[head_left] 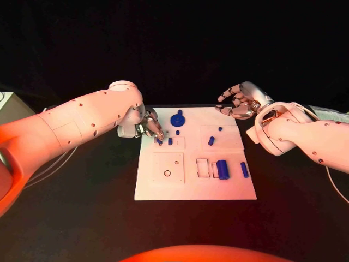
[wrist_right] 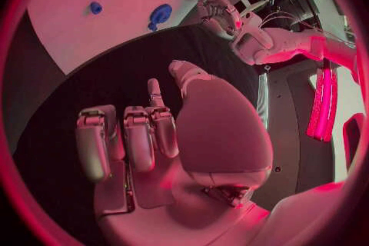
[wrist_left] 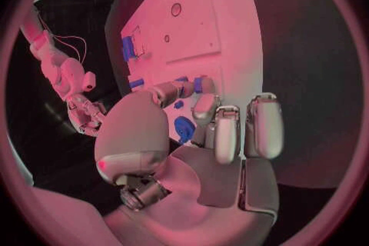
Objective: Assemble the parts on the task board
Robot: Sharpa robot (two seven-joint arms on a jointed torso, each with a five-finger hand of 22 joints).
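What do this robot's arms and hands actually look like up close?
Both arms are smooth, rounded white shells dotted with small dark screw holes. The left hand and right hand are silver metal, many-fingered and jointed much like a human hand, with broad rounded palms and blocky finger segments. Thin cables trail on the black table beside each arm.
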